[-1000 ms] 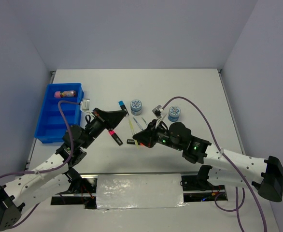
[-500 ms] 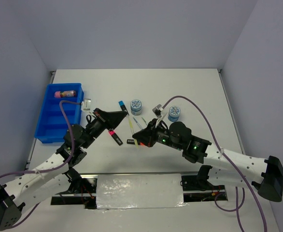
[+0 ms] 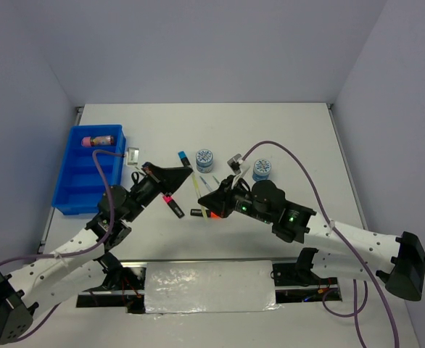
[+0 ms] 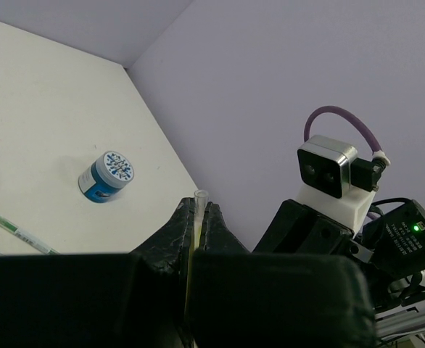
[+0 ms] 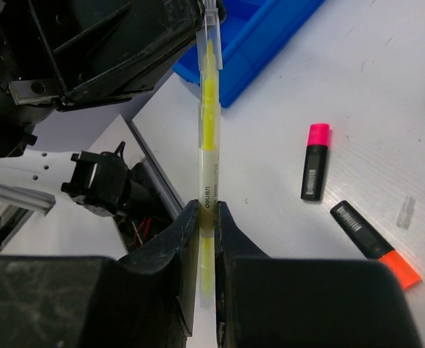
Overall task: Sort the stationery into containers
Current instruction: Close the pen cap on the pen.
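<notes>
A yellow stick (image 5: 209, 109) with a clear body is held at both ends. My right gripper (image 5: 209, 210) is shut on its lower part. My left gripper (image 4: 196, 212) is shut on its clear tip (image 4: 200, 195). In the top view the two grippers meet above the table's middle, left (image 3: 187, 172) and right (image 3: 204, 196). The blue tray (image 3: 75, 185) stands at the left with a pink tube (image 3: 96, 140) in its far compartment. A pink-capped highlighter (image 5: 315, 161) and an orange-capped one (image 5: 376, 243) lie on the table below.
Two blue-white jars (image 3: 204, 159) (image 3: 261, 169), a blue-capped highlighter (image 3: 183, 159) and thin pens (image 3: 211, 181) lie past the grippers. A small clear cap (image 5: 405, 212) lies by the orange highlighter. The tray's corner (image 5: 263, 36) is near the left gripper.
My right arm has barely moved and still holds the yellow stick. The left arm has barely moved.
</notes>
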Robot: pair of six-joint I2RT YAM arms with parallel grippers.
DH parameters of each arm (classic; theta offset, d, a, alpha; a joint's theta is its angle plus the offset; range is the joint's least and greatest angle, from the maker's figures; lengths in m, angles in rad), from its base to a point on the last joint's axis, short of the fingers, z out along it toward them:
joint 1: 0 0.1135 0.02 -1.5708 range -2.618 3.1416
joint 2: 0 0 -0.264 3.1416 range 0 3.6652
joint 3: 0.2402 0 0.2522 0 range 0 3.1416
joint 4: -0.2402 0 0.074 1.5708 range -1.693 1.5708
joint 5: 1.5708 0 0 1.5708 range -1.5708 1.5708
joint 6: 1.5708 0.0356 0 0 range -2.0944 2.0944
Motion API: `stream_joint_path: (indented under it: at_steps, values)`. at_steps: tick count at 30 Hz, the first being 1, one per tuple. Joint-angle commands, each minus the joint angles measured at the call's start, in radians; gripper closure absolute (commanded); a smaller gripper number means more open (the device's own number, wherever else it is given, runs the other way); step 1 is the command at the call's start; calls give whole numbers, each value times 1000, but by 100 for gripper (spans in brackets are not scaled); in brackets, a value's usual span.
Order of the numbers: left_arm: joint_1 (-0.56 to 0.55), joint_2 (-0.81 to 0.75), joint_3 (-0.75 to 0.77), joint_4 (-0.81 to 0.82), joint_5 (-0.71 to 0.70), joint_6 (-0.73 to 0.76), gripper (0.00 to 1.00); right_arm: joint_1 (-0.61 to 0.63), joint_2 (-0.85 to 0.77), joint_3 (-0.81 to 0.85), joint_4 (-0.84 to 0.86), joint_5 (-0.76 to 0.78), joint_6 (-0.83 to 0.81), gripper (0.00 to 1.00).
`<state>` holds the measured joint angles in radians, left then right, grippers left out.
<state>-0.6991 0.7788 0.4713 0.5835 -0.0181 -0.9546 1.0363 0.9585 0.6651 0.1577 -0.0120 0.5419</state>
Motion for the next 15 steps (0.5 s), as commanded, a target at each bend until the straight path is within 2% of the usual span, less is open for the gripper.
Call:
stream_joint_path:
  at_steps: [1, 12, 13, 14, 15]
  values:
    - [-4, 4, 15, 30, 29, -15, 100, 7, 2, 71, 20, 43, -39, 100]
    - [-4, 14, 62, -93, 93, -42, 100, 7, 19, 136, 20, 106, -160, 100]
    - [-4, 16, 67, -97, 102, -41, 97, 8, 28, 137, 29, 92, -178, 100]
    - [-4, 19, 78, -111, 116, -33, 87, 10, 32, 134, 49, 86, -203, 100]
    - [-4, 17, 84, -120, 121, -26, 82, 8, 34, 134, 57, 81, -210, 100]
